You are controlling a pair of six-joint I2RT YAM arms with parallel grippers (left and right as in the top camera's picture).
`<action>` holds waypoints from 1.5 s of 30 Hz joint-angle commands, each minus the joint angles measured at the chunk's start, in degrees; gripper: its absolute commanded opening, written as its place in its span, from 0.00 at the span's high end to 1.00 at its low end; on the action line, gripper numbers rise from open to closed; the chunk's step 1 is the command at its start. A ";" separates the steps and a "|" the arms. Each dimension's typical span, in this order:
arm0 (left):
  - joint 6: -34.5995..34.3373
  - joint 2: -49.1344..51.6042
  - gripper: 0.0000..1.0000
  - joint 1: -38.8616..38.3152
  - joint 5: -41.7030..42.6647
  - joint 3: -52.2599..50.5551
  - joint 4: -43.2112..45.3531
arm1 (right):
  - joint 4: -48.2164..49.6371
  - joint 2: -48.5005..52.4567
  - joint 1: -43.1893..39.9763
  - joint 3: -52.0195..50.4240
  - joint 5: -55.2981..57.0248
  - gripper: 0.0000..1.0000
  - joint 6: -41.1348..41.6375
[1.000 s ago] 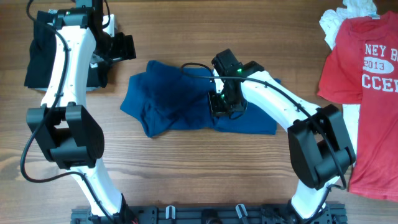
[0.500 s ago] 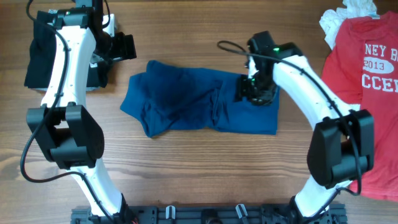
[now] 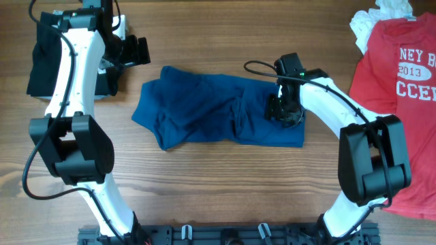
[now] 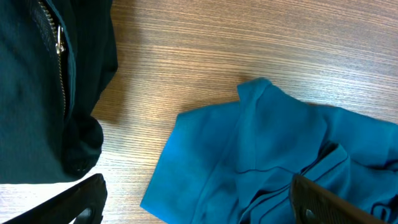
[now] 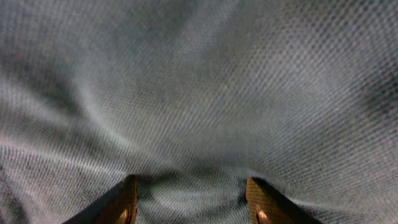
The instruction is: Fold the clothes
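— Which colours do you have on your screens?
— The shirt (image 3: 204, 112) is plain dark blue; very close, its weave looks grey-blue to me. The T-shirt (image 3: 398, 95) is red with white letters. The other garment (image 4: 31, 93) is black, with a silver zipper (image 4: 59, 38).
— And the rest?
— I see the table (image 3: 204, 184) is brown wood with fine grain. My left arm (image 3: 71, 75) and right arm (image 3: 327, 101) are white with black joints.
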 commanded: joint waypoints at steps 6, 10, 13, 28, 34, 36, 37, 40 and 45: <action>0.70 -0.35 0.04 -0.15 0.68 -0.28 -0.15 | 7.30 3.96 -5.68 -1.51 9.11 0.26 -1.70; 0.72 -0.35 0.01 -0.15 0.68 -0.28 -0.48 | 8.87 4.92 -9.94 -1.51 8.09 0.20 -4.92; 0.72 -0.35 0.00 -0.15 0.66 -0.28 -0.48 | 8.83 4.83 -11.26 -0.44 3.32 0.18 -8.85; 23.43 -0.33 0.00 0.44 10.99 -14.73 1.97 | -9.97 -16.35 -10.91 13.25 -4.92 0.01 -13.57; 23.39 -0.31 0.00 0.33 12.85 -24.41 13.31 | -11.19 -16.22 -10.91 13.16 -4.94 0.01 -13.40; 23.39 -0.31 0.00 0.33 13.40 -26.56 16.50 | -10.84 -16.22 -10.91 13.16 -4.94 0.02 -12.57; 23.41 -0.31 0.00 0.33 14.12 -27.96 18.36 | -10.67 -16.22 -10.91 13.16 -4.94 0.02 -11.96; 23.41 -0.31 0.01 0.31 16.61 -30.58 20.87 | -9.99 -16.22 -10.91 13.16 -4.94 0.02 -11.63; 23.41 -0.31 0.01 0.26 18.10 -34.25 22.97 | -9.25 -16.22 -10.91 13.16 -4.74 0.02 -10.47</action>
